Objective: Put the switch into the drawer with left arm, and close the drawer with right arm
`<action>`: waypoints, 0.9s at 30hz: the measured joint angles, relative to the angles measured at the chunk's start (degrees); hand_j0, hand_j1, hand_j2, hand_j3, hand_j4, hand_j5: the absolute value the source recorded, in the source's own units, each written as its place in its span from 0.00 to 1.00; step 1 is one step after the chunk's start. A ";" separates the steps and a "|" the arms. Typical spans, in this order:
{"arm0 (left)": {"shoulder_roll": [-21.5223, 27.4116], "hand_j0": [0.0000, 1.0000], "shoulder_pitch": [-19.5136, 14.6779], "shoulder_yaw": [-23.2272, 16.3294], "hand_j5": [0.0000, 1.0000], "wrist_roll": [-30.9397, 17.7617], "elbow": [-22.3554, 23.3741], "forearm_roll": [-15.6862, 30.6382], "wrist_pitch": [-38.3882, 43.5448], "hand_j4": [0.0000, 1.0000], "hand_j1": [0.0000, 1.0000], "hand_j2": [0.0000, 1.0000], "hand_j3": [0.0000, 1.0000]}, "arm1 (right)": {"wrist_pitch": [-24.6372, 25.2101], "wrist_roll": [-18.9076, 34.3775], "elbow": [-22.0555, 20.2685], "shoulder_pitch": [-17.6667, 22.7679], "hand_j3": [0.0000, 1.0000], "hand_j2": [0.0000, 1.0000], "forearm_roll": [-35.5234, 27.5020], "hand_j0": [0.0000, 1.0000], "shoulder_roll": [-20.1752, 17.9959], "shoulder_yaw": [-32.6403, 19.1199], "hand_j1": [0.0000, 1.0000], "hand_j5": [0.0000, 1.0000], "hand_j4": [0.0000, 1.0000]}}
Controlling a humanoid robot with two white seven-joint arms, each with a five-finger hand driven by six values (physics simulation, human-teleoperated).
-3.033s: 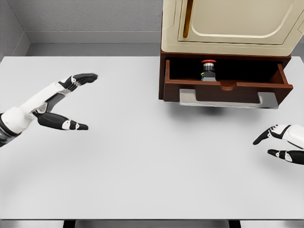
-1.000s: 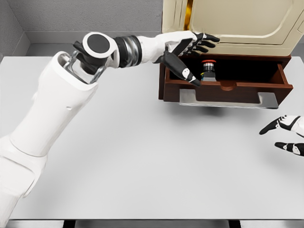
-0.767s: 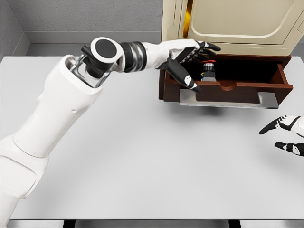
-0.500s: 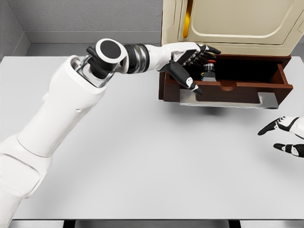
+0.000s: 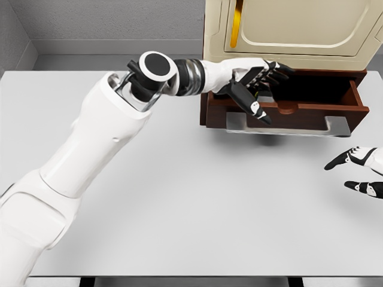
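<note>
Left hand (image 5: 258, 81) shifted right, now covering the switch | fingers spread over open drawer (image 5: 311, 110) | right hand (image 5: 359, 173) relaxed, lower right | no readable writing

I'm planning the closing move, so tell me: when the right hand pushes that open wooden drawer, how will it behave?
The drawer looks rigid wood, so it should probably slide straight in, not flex. Its wide handle gives a broad push face. The left hand reaches inside and might get pinched.

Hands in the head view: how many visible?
2. The left hand reaches over the open drawer, fingers spread, covering the spot inside it. The right hand hovers open at the table's right edge.
</note>
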 measured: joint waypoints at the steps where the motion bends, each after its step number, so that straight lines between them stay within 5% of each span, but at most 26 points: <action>1: -0.07 1.00 -0.18 -0.01 1.00 0.00 0.28 -0.02 -0.01 1.00 1.00 1.00 1.00 | 0.00 0.00 0.00 0.00 0.67 0.67 0.00 0.67 0.00 0.00 0.67 0.67 0.67; 6: -0.10 1.00 -0.26 0.06 1.00 0.00 -1.46 0.16 -0.02 1.00 1.00 1.00 1.00 | 0.00 0.00 0.00 -0.09 0.67 0.67 0.00 0.67 0.01 0.00 0.67 0.67 0.67; 11: 4.31 1.00 2.81 0.31 1.00 0.00 -14.35 1.28 -0.48 1.00 1.00 1.00 1.00 | 0.00 0.00 0.00 -1.14 0.61 0.61 -0.01 0.61 0.07 0.00 0.61 0.61 0.61; 16: 15.67 1.00 8.17 1.49 1.00 -0.01 -20.80 2.69 -23.91 1.00 1.00 1.00 1.00 | 0.02 0.07 0.00 -5.27 0.60 0.60 -0.09 0.60 -0.07 1.55 0.60 0.60 0.60; 20: 25.49 1.00 18.62 6.63 1.00 -0.01 -21.90 2.86 -47.91 1.00 1.00 1.00 1.00 | 0.01 0.07 -0.01 -6.68 0.60 0.60 -0.12 0.60 -0.16 3.88 0.60 0.60 0.60; 23: 32.45 1.00 32.51 13.37 1.00 -0.03 -22.14 2.73 -61.84 1.00 1.00 1.00 1.00 | 0.00 0.02 0.00 -7.47 0.60 0.60 -0.08 0.60 -0.17 4.97 0.60 0.60 0.60; 27: 41.50 1.00 39.37 19.91 1.00 0.26 -20.14 2.81 -68.00 1.00 1.00 1.00 1.00 | -0.01 0.03 0.03 -8.79 0.61 0.61 -0.09 0.61 -0.16 5.45 0.61 0.61 0.61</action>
